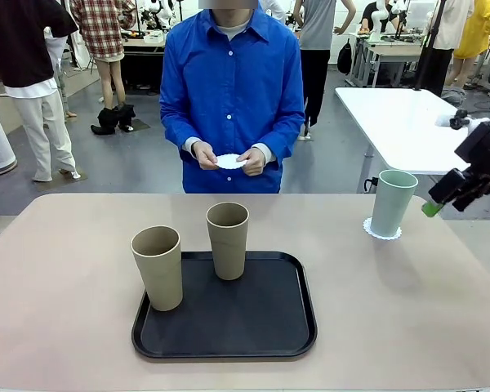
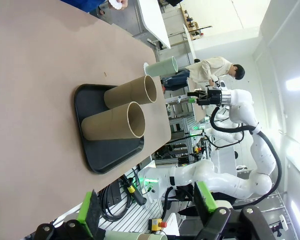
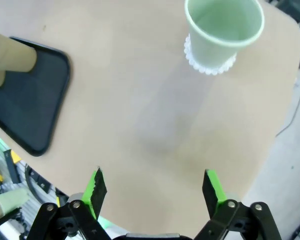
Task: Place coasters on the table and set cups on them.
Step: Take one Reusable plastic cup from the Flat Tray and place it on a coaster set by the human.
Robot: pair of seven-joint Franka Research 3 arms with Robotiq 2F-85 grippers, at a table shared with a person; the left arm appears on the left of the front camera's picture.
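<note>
Green-padded jaws on my right gripper [image 3: 152, 187] stood wide with nothing between them, near the mint cup [image 1: 392, 200], which sat upright on a lacy white coaster [image 1: 381, 233] by the far right edge of the table [image 1: 65, 269]. I saw one tan cup [image 1: 158, 265] and a second tan cup [image 1: 228, 238] upright on the black tray [image 1: 229, 339], while the person's hands [image 1: 206, 155] held another coaster [image 1: 229, 161] at the far side. My left gripper [image 2: 146, 205] hung well apart from the tray, jaws wide and empty.
</note>
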